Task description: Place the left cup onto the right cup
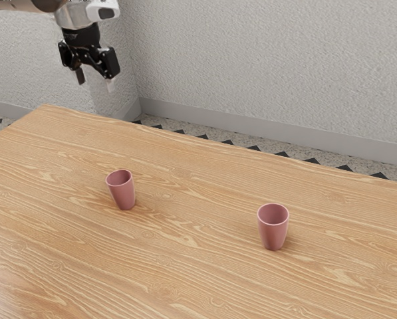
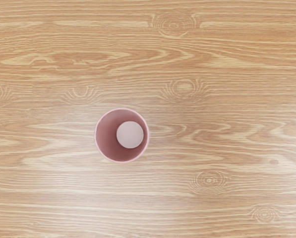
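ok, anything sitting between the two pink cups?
No. In the exterior view, the stretch between the cup on that view's left and the other cup is bare wooden table.

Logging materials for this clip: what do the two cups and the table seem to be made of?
Left cup and right cup: matte pink, uniform colour without glints, likely plastic or unglazed ceramic; the render leaves it open. Table: light wood with clear grain lines and knots, satin finish, possibly veneer.
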Motion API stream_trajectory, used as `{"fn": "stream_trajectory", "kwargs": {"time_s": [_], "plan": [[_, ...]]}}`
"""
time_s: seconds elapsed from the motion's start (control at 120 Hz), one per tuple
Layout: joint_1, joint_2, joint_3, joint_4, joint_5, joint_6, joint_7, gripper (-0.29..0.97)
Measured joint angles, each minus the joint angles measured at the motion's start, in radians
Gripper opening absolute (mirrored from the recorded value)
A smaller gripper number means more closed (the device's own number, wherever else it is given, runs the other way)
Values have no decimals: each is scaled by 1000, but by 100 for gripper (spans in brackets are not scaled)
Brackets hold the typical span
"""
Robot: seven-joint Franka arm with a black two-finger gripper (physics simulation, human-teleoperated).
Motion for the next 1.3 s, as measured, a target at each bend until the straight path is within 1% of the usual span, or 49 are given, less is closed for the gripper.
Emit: {"fn": "stream_trajectory", "kwargs": {"time_s": [0.125,0.233,0.367,0.625,0.708,1.042,1.192,1.3], "plan": [[-47,-7,0,2,-21,-22,32,67],[-64,-8,-2,-11,-29,-21,55,66],[-63,-62,-12,-122,-24,36,77,66],[-83,-216,-22,-428,5,204,76,66],[-70,-247,-22,-514,13,268,70,66],[-11,-250,-16,-762,18,504,46,66],[6,-242,-15,-824,18,607,39,66],[24,-221,-16,-834,19,673,37,66]]}}
